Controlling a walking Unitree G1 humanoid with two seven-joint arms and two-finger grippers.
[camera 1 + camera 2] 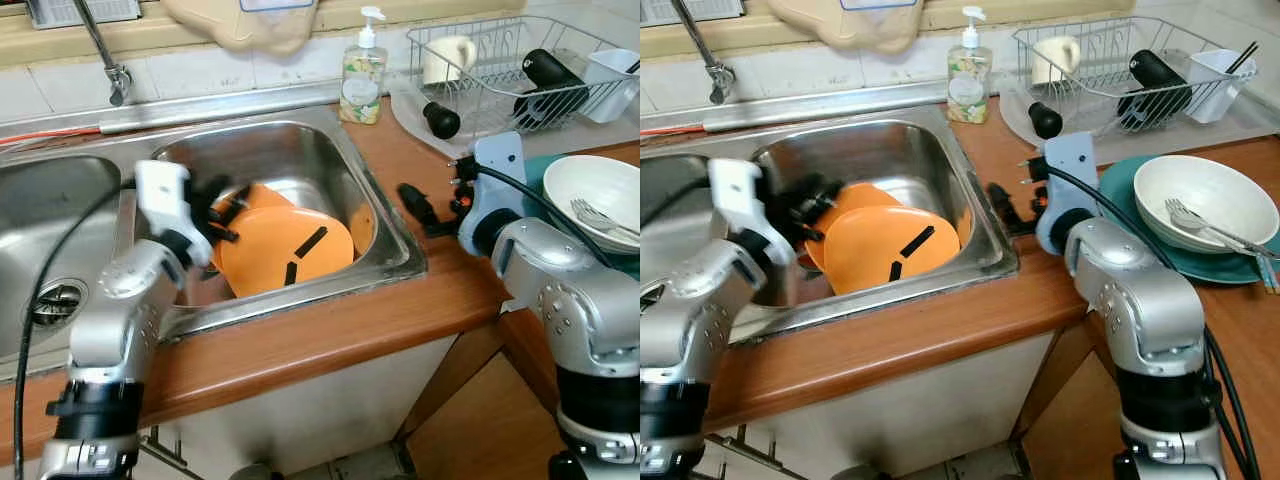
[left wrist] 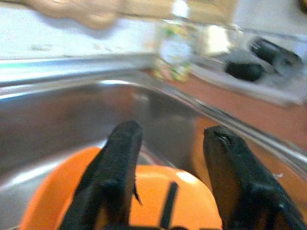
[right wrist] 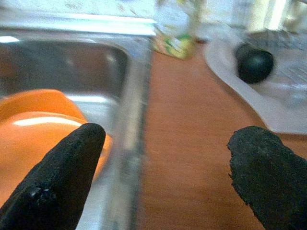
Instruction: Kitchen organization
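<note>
Orange plates (image 1: 270, 262) lie stacked and tilted in the right basin of the steel sink (image 1: 392, 262); the top one has two short black marks. My left gripper (image 1: 228, 212) is above the basin at the plates' left edge. It is open, its fingers (image 2: 120, 158) hovering over the orange plates (image 2: 192, 201) with nothing between them. My right gripper (image 1: 425, 212) is open low over the wooden counter (image 3: 192, 143), just right of the sink's rim, and holds nothing.
A soap bottle (image 1: 362, 75) stands behind the sink. At the back right, a wire dish rack (image 1: 500, 70) holds a mug, a black bottle and a white container. A white bowl with forks (image 1: 1205, 200) rests on a teal plate. The tap (image 1: 108, 55) is at the back left.
</note>
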